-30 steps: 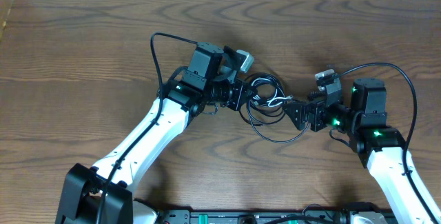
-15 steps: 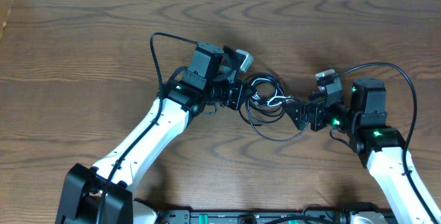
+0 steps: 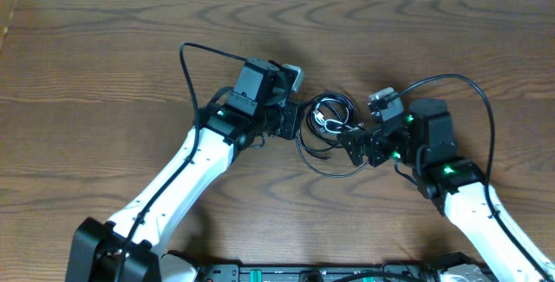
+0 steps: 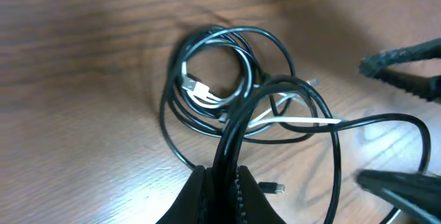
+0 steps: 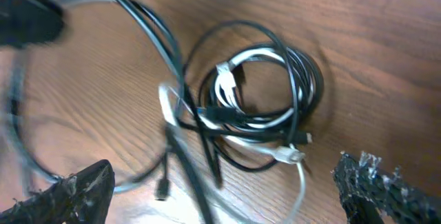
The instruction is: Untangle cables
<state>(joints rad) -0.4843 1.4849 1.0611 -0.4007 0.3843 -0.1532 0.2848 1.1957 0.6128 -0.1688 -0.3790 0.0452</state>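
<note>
Overall: two arms meet at one tangle near the middle of the table.
Table: dark wood with strong grain; the tangle lies flat on it.
Left arm: white, reaching from the near edge up and inward, with its black wrist just left of the tangle.
Right arm: white, coming in from the near right, with its black wrist just right of the tangle.
Left gripper: clenched on the cables. Two or three black strands run side by side straight into its closed fingertips and rise from there in an arch.
Right gripper: spread wide and clamping nothing. Its fingers stand well apart on either side of the strands nearest it. Whether either finger touches a strand I cannot tell.
Cables: bunched between the two grippers, black cords and a white one wound together in a small round coil.
Coil: several black turns stacked in a ring, with white turns inside it.
Loop: one black strand sags out of the tangle toward the near edge, between the two wrists.
White cable: leaves the coil and crosses under the black arch toward the right gripper.
White plug: lies inside the ring.
Second white plug: lies at the coil's near rim.
Black plug: small and loose on the wood, just beside the left gripper.
</note>
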